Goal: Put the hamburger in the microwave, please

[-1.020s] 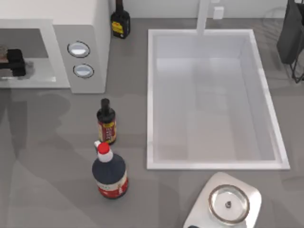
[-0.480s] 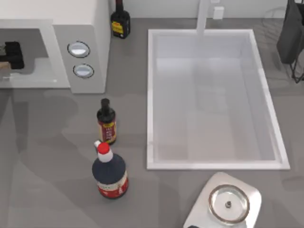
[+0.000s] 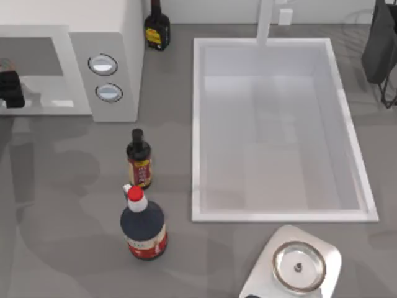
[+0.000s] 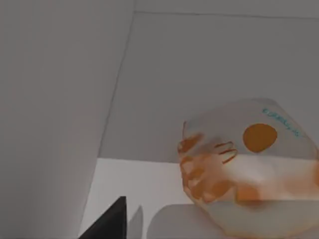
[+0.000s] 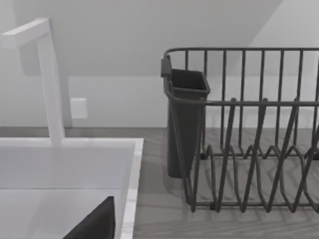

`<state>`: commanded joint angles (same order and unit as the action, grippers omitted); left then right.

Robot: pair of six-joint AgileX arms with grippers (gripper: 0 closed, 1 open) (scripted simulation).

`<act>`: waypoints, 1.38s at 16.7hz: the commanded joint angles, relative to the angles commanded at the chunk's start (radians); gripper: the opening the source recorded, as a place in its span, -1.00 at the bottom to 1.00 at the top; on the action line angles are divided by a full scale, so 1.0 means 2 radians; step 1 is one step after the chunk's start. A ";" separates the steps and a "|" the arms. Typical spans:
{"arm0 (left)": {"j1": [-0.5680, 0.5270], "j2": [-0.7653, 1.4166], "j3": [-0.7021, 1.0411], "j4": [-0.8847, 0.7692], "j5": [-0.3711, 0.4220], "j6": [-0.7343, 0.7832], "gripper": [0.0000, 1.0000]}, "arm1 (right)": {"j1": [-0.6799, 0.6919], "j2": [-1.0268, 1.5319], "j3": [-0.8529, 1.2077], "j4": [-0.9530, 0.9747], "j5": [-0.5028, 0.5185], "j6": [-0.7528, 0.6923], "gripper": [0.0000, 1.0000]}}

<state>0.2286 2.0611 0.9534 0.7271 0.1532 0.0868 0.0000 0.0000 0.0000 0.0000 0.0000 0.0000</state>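
Inside the microwave [image 3: 74, 62] cavity, at the counter's [image 3: 74, 186] left edge, the hamburger [image 4: 249, 174] rests on the floor; the left gripper [image 3: 9, 89] does not hold it. Withdrawing carelessly could drag it out.

white microwave [image 3: 111, 37], orange-marked pale hamburger [image 4: 249, 174]

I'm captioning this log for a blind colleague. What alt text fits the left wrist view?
A pale hamburger with orange patches sits on the light floor inside the microwave, its plain walls rising behind and beside it. A dark tip of the left gripper's finger juts in at the frame's edge, apart from the hamburger.
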 joint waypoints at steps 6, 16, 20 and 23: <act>0.025 -0.056 -0.127 0.029 0.022 0.010 1.00 | 0.000 0.000 0.000 0.000 0.000 0.000 1.00; 0.072 -0.137 -0.278 0.112 0.065 0.034 1.00 | 0.000 0.000 0.000 0.000 0.000 0.000 1.00; 0.079 -0.126 -0.309 0.108 0.070 0.039 1.00 | 0.000 0.000 0.000 0.000 0.000 0.000 1.00; 0.079 -0.126 -0.309 0.108 0.070 0.039 1.00 | 0.000 0.000 0.000 0.000 0.000 0.000 1.00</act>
<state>0.3872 1.8096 0.3362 0.9436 0.2940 0.1639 0.0000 0.0000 0.0000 0.0000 0.0000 0.0000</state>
